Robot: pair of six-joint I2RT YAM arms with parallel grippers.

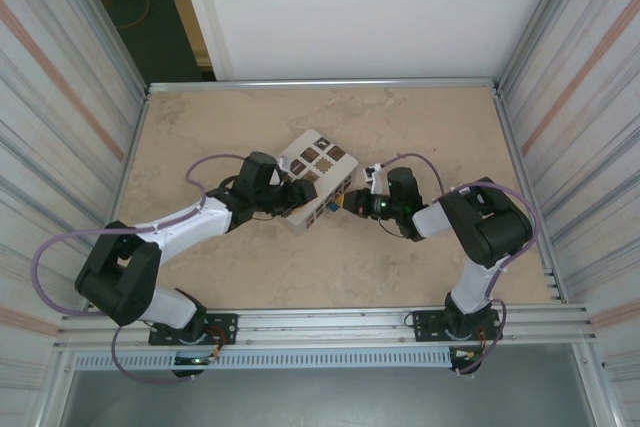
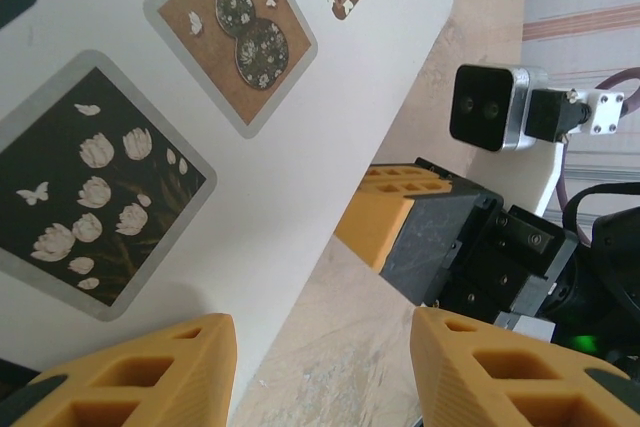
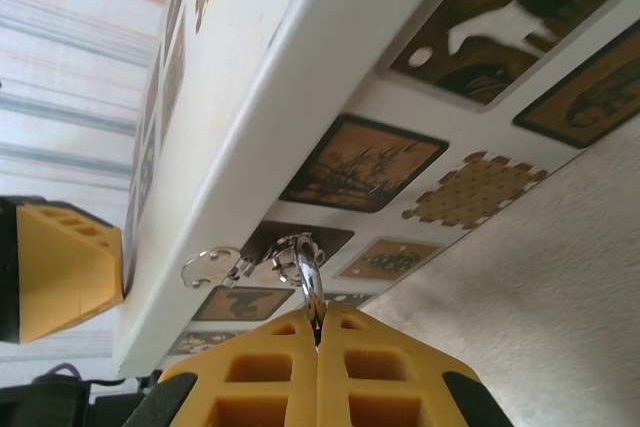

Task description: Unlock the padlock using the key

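Pinching the padlock's shackle tight in the right pincer [image 3: 318,327], aimed at 11 o'clock toward pale metal loops [image 3: 285,252] on the edge of the white box [image 3: 300,77]. Can make out the padlock's blue body at the box's side. Flanking the box from 9 o'clock with the left pincer [image 2: 322,319], half spread, seemingly steadying. No readable writing, just picture squares [image 2: 100,187].

The white box [image 2: 330,147] carries brown and black squares [image 2: 100,187] patterned with pale flowers and a gourd.
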